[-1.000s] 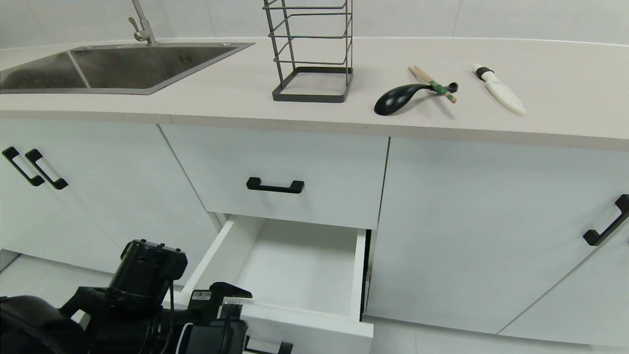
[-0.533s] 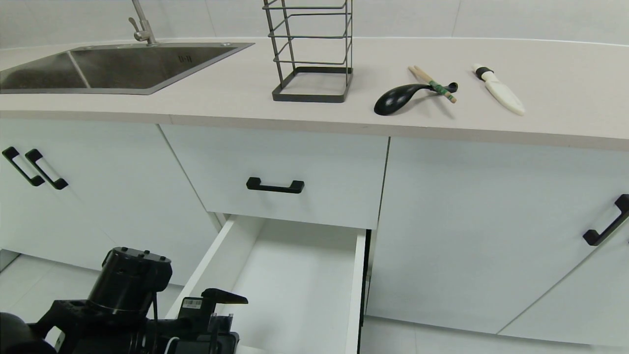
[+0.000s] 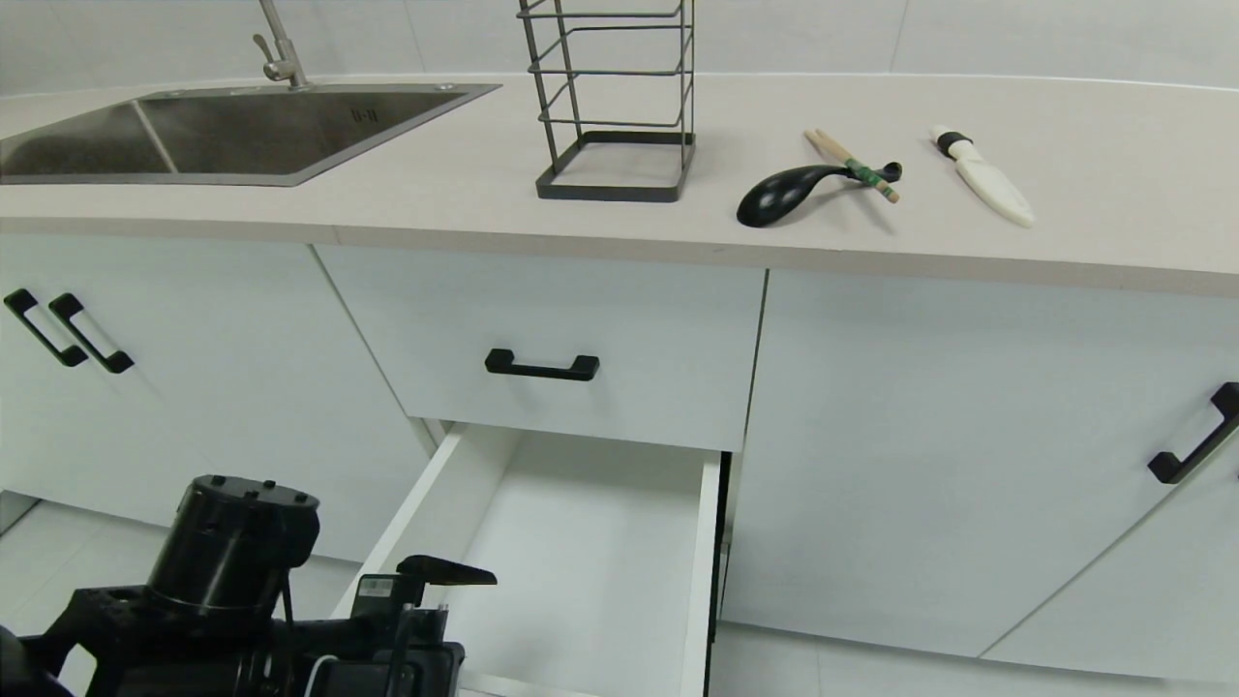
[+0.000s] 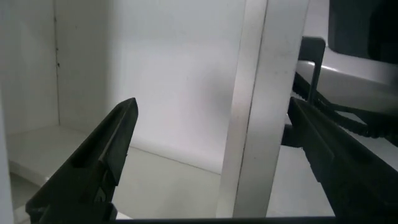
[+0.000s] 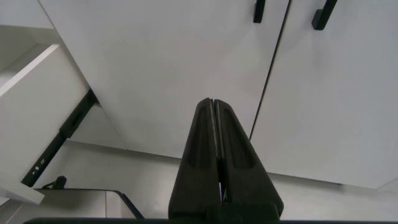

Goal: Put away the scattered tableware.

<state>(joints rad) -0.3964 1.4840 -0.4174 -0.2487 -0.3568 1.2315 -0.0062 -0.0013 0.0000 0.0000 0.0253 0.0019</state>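
Here, in the head view, the task's pieces lie at the upper right of the frame on the counter (image 3: 436, 194): a black spoon (image 3: 784, 194) whose handle crosses a pair of chopsticks (image 3: 852, 165), and a white knife (image 3: 982, 179) just to their right, apart from both. The lower drawer (image 3: 702, 542) stands open at lower centre. The left gripper (image 4: 211, 118), at lower left, has its fingers apart, one on either side of the drawer's front panel (image 4: 255, 124). The right gripper (image 5: 214, 106), before closed cabinet doors (image 5: 155, 62), has its fingers pressed together, holding nothing.
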